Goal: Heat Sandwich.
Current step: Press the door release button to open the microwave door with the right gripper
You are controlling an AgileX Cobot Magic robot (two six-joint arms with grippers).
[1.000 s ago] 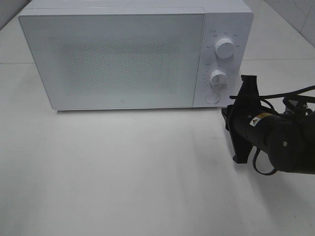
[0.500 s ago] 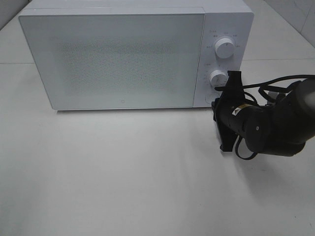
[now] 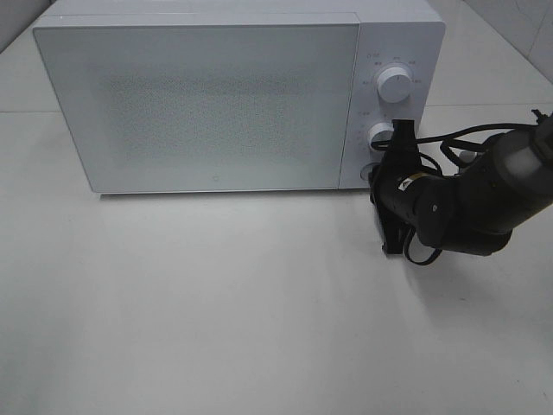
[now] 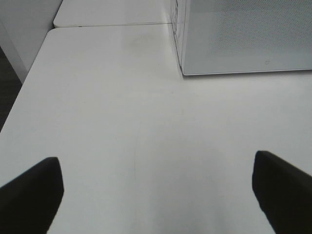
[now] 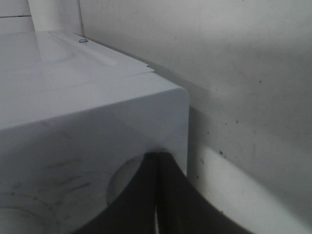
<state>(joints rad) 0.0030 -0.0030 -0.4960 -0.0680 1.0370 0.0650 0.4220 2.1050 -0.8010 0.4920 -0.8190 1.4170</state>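
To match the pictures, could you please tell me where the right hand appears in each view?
Exterior high: the right hand at the microwave's lower right front corner.
Left wrist: not in it.
Right wrist: the shut hand close up, tips at the round button.
Shared landmark: the microwave, in all three views.

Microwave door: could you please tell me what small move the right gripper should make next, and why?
Probably press the shut right gripper straight onto the round button: the gripper sits right at it, and the microwave door is closed.
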